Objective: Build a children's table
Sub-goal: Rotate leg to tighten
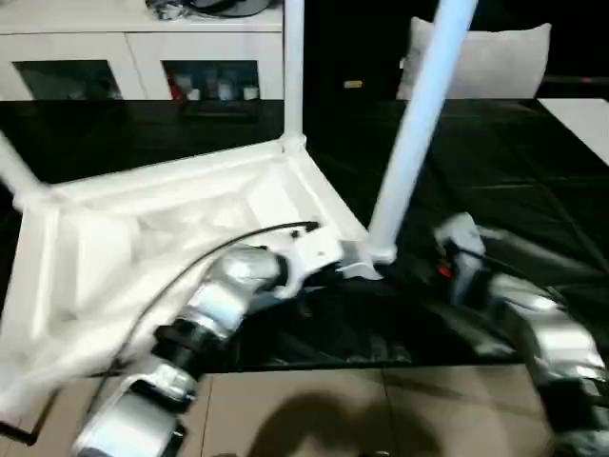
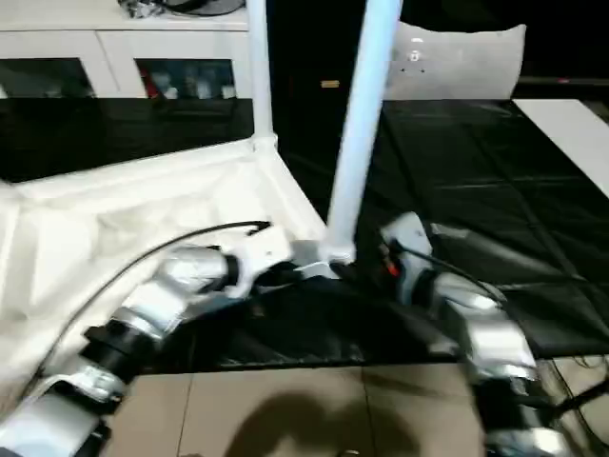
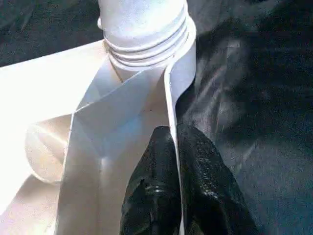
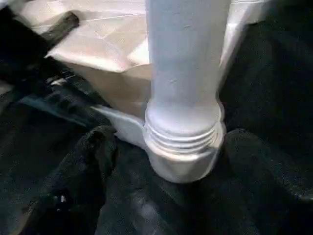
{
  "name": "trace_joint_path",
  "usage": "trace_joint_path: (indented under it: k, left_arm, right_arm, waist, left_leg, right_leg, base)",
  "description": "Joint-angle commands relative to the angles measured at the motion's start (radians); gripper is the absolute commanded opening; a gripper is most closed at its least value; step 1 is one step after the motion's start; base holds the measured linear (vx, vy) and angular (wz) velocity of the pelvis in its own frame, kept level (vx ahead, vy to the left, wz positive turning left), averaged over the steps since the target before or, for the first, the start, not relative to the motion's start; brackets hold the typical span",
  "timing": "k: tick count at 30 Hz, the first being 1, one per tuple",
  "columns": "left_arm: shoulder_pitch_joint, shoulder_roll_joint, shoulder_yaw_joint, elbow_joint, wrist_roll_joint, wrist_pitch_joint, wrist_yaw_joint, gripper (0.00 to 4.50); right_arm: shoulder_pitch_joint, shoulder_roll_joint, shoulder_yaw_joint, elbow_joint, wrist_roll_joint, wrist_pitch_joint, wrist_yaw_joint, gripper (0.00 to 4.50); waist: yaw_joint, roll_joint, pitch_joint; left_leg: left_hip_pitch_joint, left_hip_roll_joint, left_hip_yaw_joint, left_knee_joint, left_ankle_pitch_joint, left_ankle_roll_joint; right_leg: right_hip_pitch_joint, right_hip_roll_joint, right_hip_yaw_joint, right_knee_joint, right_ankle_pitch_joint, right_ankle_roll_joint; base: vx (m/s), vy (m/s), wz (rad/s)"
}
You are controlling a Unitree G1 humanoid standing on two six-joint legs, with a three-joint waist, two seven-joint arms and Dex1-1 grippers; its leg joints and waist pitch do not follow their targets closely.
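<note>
Table top: the white tabletop point(image 1: 162, 238) lies upside down on the black sheet point(image 1: 504, 162), ribbed underside facing up, its near corner toward the robot.
Legs in place: one tapered leg point(image 1: 416, 124) stands in the near corner socket point(image 4: 183, 156), threads visible at the collar; another leg point(image 1: 293, 67) rises from the far corner; a third leg point(image 1: 14, 171) shows at the far-left corner.
Progress: at least three legs look seated, so the build seems well along; the fourth corner is out of frame, and I cannot tell whether the near leg is screwed fully home.
Left gripper: the left gripper point(image 3: 173, 166) is clenched on the thin side wall of the tabletop just beside the near socket, one black finger on each face, steadying it.
Right gripper: the right gripper point(image 4: 166, 161) stands released, its fingers spread on either side of the near leg's base without clasping it.
Surface: black, shiny and creased, laid over a low platform; tan tiled floor point(image 1: 314, 409) lies in front.
Room: a white cabinet with glass doors point(image 1: 124, 67) stands behind, and a white cushion point(image 1: 495, 57) at the back right.
</note>
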Motion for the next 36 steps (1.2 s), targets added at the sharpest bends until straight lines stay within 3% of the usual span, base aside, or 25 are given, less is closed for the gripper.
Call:
trace_joint_path:
  k: [1,5,11,15,19,26,36]
  left_arm:
    - [0.012,0.046,-0.084,0.033,0.022,-0.069,-0.117,0.00]
    - [0.007,0.094,-0.115,0.040,0.019,-0.150,-0.209,0.00]
    - [-0.003,0.161,-0.161,0.049,0.008,-0.310,-0.383,0.00]
    - [-0.003,0.172,-0.180,0.042,-0.005,-0.344,-0.438,0.00]
    - [-0.001,0.178,-0.195,0.032,-0.011,-0.369,-0.465,0.00]
    - [-0.003,0.169,-0.189,0.050,-0.015,-0.409,-0.491,0.00]
    - [-0.002,0.169,-0.188,0.069,-0.012,-0.421,-0.477,0.00]
  right_arm:
    - [-0.003,-0.049,0.006,-0.029,0.019,-0.009,0.102,3.83]
    - [-0.015,-0.091,0.018,-0.020,0.040,-0.029,0.183,3.83]
    - [-0.041,-0.126,0.069,-0.019,0.065,-0.015,0.323,3.31]
    - [-0.049,-0.119,0.092,-0.023,0.068,-0.007,0.362,3.00]
    - [-0.051,-0.108,0.122,-0.032,0.075,0.002,0.399,2.73]
    - [-0.059,-0.093,0.155,-0.022,0.078,0.003,0.429,2.10]
    - [-0.064,-0.073,0.173,-0.010,0.053,-0.024,0.402,1.94]
  waist:
    - [0.002,-0.013,-0.052]
    - [0.004,-0.013,-0.055]
    - [0.019,-0.015,-0.055]
    - [0.025,-0.013,-0.055]
    - [0.035,-0.014,-0.054]
    - [0.041,-0.016,-0.055]
    - [0.040,-0.019,-0.053]
  left_leg:
    - [-0.007,-0.020,0.025,-0.058,-0.266,0.065]
    - [-0.006,-0.017,0.025,-0.056,-0.252,0.071]
    - [-0.004,-0.012,0.029,-0.054,-0.216,0.083]
    - [0.000,-0.009,0.031,-0.053,-0.210,0.076]
    - [0.002,-0.009,0.031,-0.055,-0.231,0.065]
    - [0.004,-0.010,0.031,-0.055,-0.229,0.053]
    - [0.003,-0.010,0.031,-0.059,-0.245,0.041]
  right_leg:
    - [0.053,-0.006,-0.001,-0.068,-0.266,-0.193]
    - [0.051,-0.007,-0.001,-0.064,-0.237,-0.210]
    - [0.053,-0.007,-0.001,-0.052,-0.171,-0.246]
    - [0.052,-0.007,0.000,-0.047,-0.147,-0.258]
    - [0.052,-0.010,0.002,-0.050,-0.192,-0.245]
    - [0.052,-0.008,0.003,-0.048,-0.178,-0.241]
    - [0.050,-0.010,0.003,-0.053,-0.249,-0.215]
  base:
    - [0.000,0.000,0.00]
    - [0.000,0.000,0.00]
    - [0.000,0.000,0.00]
    - [0.000,0.000,0.00]
    - [0.000,0.000,0.00]
    - [0.000,0.000,0.00]
    - [0.000,0.000,0.00]
